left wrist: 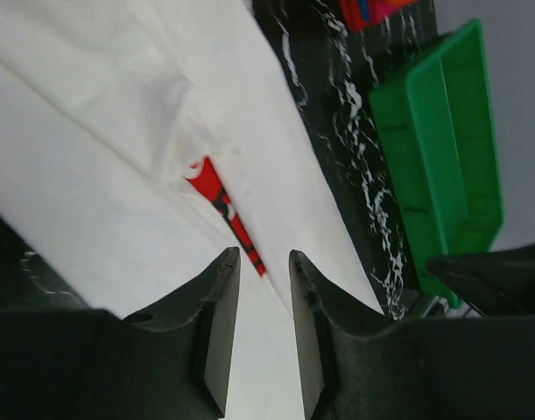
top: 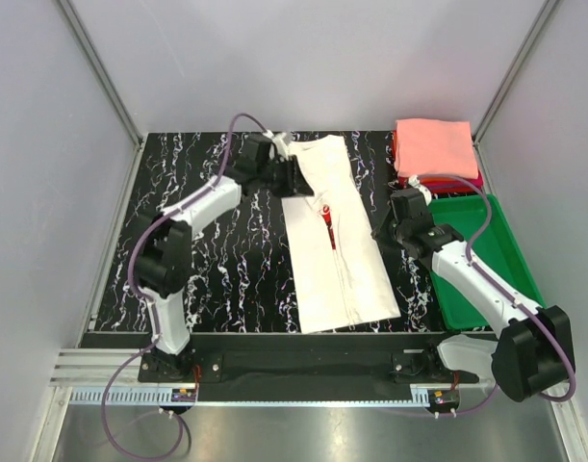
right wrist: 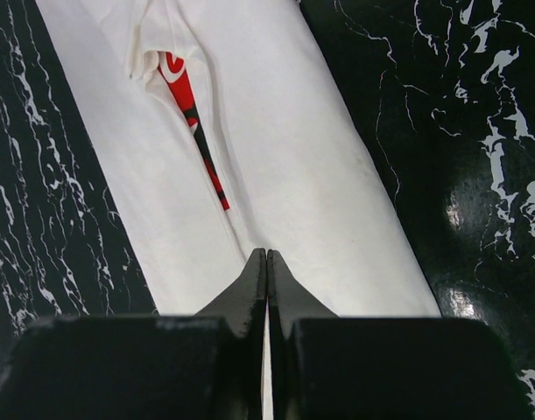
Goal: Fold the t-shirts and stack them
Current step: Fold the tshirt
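A cream-white t-shirt (top: 340, 269) lies folded into a long strip down the middle of the black marble table (top: 226, 260). A sliver of its red print (top: 327, 219) shows along the centre fold. My left gripper (top: 295, 181) hovers at the strip's far left edge. In the left wrist view that gripper (left wrist: 264, 258) is open, with only the shirt (left wrist: 118, 131) and print (left wrist: 223, 206) seen through the gap. My right gripper (top: 378, 234) is at the strip's right edge. In the right wrist view it (right wrist: 266, 252) is shut, tips over the shirt (right wrist: 311, 157).
A stack of folded t-shirts (top: 433, 146), salmon-pink on top with red and dark ones below, sits at the back right corner. A green plastic tray (top: 486, 279) stands in front of it, under the right arm. Grey walls enclose the table on three sides.
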Available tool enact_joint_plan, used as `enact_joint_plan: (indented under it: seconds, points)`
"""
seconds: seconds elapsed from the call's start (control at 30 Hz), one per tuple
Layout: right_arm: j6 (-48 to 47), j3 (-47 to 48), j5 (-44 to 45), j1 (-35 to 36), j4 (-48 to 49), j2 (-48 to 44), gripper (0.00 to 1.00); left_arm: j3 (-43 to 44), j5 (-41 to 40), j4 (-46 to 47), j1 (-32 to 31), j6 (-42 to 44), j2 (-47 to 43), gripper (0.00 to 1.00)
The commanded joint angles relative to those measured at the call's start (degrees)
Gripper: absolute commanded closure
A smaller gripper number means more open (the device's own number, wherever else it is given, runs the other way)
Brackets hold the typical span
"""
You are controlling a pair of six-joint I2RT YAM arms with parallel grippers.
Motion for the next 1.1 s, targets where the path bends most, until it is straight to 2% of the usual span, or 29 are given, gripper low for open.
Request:
enact_joint_plan:
  seconds: [0.0, 0.17, 0.33, 0.5, 0.67, 0.73, 0.87, 0.9, 0.97, 1.0, 1.07]
  points:
    - [-3.11, 3.51, -1.09, -0.9, -2.47, 0.79, 0.99, -7.14, -1.13, 2.28, -5.98, 0.29, -1.62, 0.67]
    - [-5.05, 7.38, -3.64, -1.08, -6.7, 0.8, 0.98, -14.0, -4.84, 1.85, -8.82, -0.33, -0.05, 0.69]
    - [-4.53, 5.99, -4.35, -1.08, -7.84, -1.05, 0.98, -11.9, -10.28, -3.86, -7.59, 1.34, 4.96, 0.72]
    - [-4.61, 6.24, -4.44, -1.17, -8.37, -1.05, 0.97, -11.72, -16.69, -7.02, -5.92, 2.74, 5.59, 0.71]
    - [-6.28, 6.33, -5.14, -1.08, -8.11, -0.53, 0.87, -10.32, -14.52, -7.2, -2.93, 1.78, 6.64, 0.7]
    - [-6.11, 6.25, -4.44, -1.17, -8.28, -0.26, 0.86, -9.61, -11.97, -6.94, -2.93, 1.69, 5.86, 0.7]
    - [-3.48, 4.06, -6.45, -1.17, -8.46, -0.96, 0.85, -11.98, -5.55, -5.62, -4.15, 1.86, 0.33, 0.68]
    - [-2.95, 2.4, -10.29, -1.26, -8.72, -0.96, 0.85, -12.85, -5.11, -5.8, -4.51, 2.13, -3.6, 0.68]
    - [-1.63, 0.28, -14.09, -1.26, -9.07, -0.61, 0.84, -17.85, -6.15, -6.06, -4.77, 2.22, -8.89, 0.67]
    - [-1.1, -2.17, -17.5, -1.26, -9.86, -0.7, 0.83, -20.14, -6.59, -6.06, -4.86, 2.22, -14.83, 0.66]
    - [0.65, -5.34, -20.68, -1.26, -9.95, -1.57, 0.78, -27.51, -8.43, -6.41, -5.21, 2.22, -21.45, 0.62]
